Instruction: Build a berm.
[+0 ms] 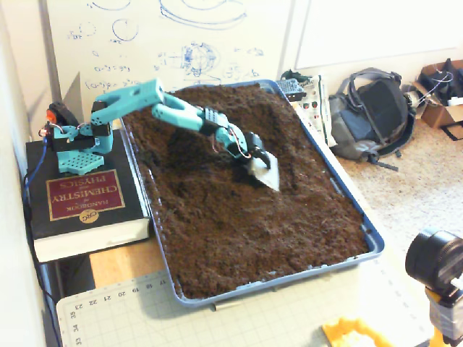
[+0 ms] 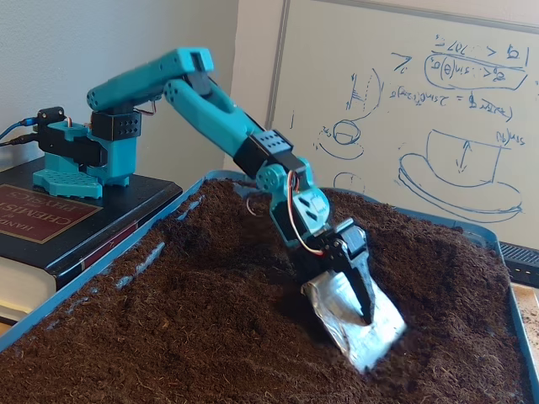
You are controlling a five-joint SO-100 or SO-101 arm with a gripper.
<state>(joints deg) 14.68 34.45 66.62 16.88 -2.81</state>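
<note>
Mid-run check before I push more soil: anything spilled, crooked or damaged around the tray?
Nothing serious. The soil sits inside the blue tray; no spill shows. One oddity: the silver blade on the end effector looks crumpled and uneven, like foil. The arm's base stands on a chemistry handbook.

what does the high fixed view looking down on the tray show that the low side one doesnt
Only the high view shows the whole blue tray, the backpack on the floor and the cutting mat. Only the low view shows the soil's relief up close, with a raised mound behind the arm. Both show the gripper holding a silver blade down on the soil, and the chemistry book under the arm's base.
</note>
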